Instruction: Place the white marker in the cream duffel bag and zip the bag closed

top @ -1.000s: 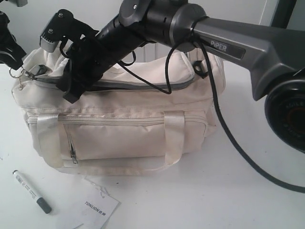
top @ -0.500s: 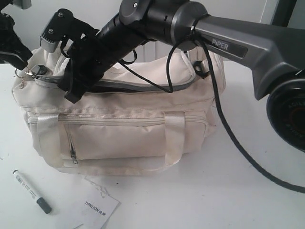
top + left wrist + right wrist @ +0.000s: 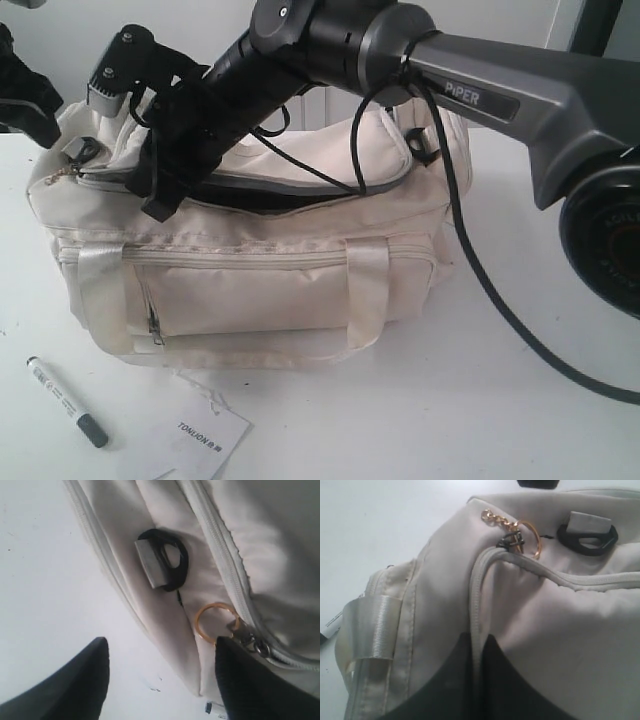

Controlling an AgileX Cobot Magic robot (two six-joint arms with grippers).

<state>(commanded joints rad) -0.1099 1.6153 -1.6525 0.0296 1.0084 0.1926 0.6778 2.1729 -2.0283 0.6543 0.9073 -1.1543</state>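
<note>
The cream duffel bag stands in the middle of the white table, its front pocket facing the exterior view. The white marker lies on the table in front of the bag's left end; one end of it shows in the left wrist view. My right gripper reaches across to the bag's left top and is shut on the piped edge of the top flap, holding it a little lifted over a dark gap. My left gripper hangs open beside the bag's left end, near the gold zip ring but holding nothing.
A white paper TONLION tag lies in front of the bag, right of the marker. A black strap ring sits on the bag's end. The right arm and its black cable cross over the bag's top and right end.
My left gripper has stayed close to the zip ring, which now rests on the bag's end. The flap's edge has lifted, showing more dark opening.
</note>
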